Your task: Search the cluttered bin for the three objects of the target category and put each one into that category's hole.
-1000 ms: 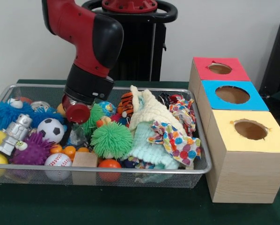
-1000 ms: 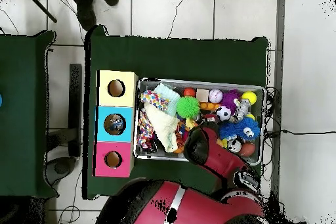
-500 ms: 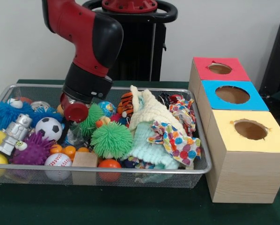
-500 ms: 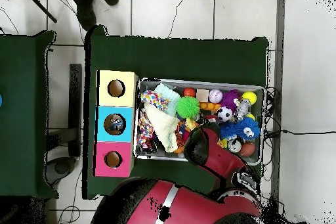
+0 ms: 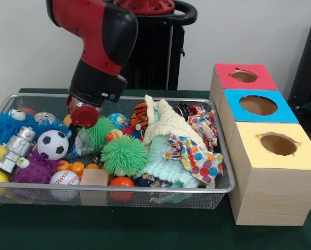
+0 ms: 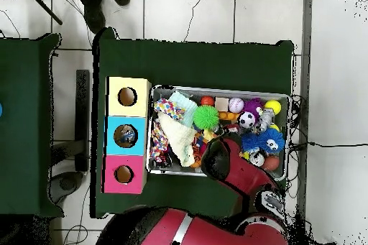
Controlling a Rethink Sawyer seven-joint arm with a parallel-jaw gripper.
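The tool [image 5: 78,136] hangs in the bin [image 5: 145,188] at ten o'clock, beside the soccer ball [image 5: 52,144]; its grip state cannot be told.

I see a silver mesh bin [image 5: 119,188], black-and-white soccer ball [image 5: 52,144], green spiky ball [image 5: 124,155], and red [image 5: 244,76], blue [image 5: 258,105], yellow boxes [image 5: 277,146].

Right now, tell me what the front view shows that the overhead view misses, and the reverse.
Only the front view shows the boxes' wooden sides, as on the yellow box. Only the overhead view shows something lying inside the blue box and tiled floor around the table. Both show the cluttered bin, the soccer ball and the green spiky ball.
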